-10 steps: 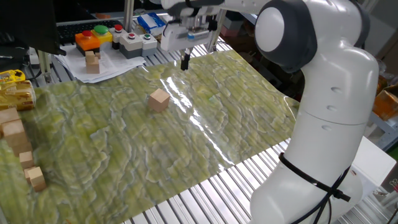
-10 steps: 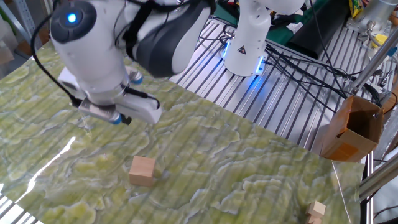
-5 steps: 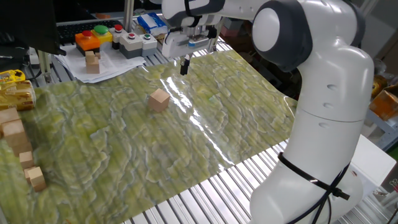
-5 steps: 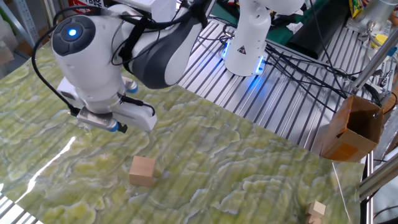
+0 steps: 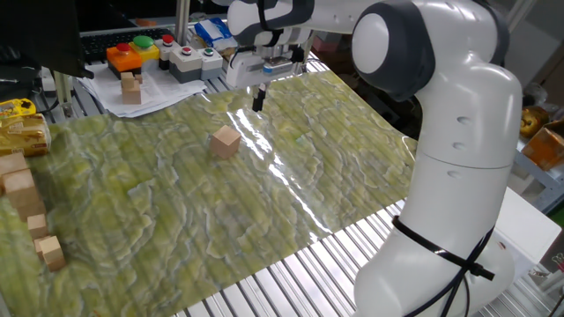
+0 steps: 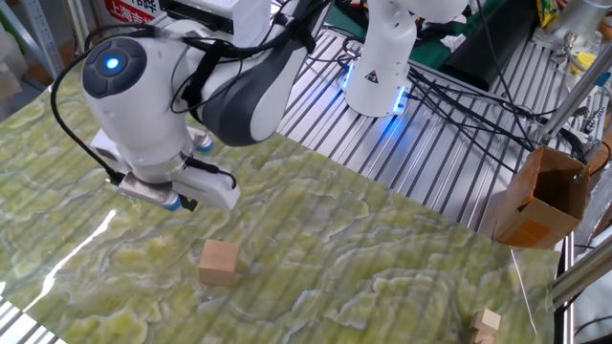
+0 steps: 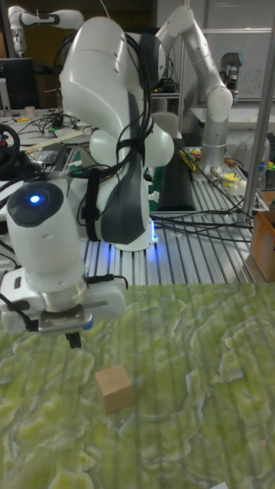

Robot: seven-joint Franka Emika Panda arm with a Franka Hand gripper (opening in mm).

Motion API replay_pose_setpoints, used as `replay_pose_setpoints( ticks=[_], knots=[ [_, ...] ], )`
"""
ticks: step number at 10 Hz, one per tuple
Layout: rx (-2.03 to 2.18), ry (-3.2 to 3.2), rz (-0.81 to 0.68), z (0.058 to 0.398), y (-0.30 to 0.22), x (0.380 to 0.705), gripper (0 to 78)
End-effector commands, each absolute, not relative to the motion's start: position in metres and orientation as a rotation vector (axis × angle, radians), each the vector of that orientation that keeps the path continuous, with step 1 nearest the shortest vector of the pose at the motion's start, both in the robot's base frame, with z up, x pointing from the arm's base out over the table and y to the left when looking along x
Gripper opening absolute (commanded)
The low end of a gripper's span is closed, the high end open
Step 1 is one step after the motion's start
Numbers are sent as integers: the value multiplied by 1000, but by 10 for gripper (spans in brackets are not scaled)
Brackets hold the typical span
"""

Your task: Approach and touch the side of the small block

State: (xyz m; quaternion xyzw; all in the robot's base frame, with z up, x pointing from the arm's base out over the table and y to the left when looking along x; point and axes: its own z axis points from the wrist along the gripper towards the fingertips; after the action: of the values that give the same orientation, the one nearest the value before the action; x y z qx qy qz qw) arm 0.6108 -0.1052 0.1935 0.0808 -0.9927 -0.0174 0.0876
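The small block [image 5: 226, 141] is a plain tan wooden cube lying alone on the green patterned mat [image 5: 335, 167]. It also shows in the other fixed view [image 6: 219, 262] and in the tall view [image 7: 115, 388]. My gripper [image 5: 258, 100] hangs above the mat, behind and to the right of the block, clear of it. Its dark fingers are pressed together and hold nothing. In the tall view the gripper [image 7: 74, 338] sits up and to the left of the block with a gap between them. In the other fixed view the fingertips show below the hand [image 6: 177, 186].
A button box [image 5: 141, 48] and two stacked cubes [image 5: 130, 88] stand at the back left on paper. A cluster of pale blocks [image 5: 26, 207] lines the left edge beside a yellow packet [image 5: 18, 123]. A cardboard box [image 6: 540, 196] and a second robot's base [image 6: 382, 57] stand beyond the mat.
The gripper has come down and moved a little toward the block. The block has not moved.
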Motion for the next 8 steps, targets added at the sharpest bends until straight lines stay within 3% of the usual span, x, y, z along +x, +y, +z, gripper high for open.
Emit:
replay_pose_setpoints(
  ticks=[1, 8],
  knots=[
    [212, -2923, -49, 195, -105, 612, 0],
    [163, -2940, -19, 195, -105, 612, 0]
  ],
)
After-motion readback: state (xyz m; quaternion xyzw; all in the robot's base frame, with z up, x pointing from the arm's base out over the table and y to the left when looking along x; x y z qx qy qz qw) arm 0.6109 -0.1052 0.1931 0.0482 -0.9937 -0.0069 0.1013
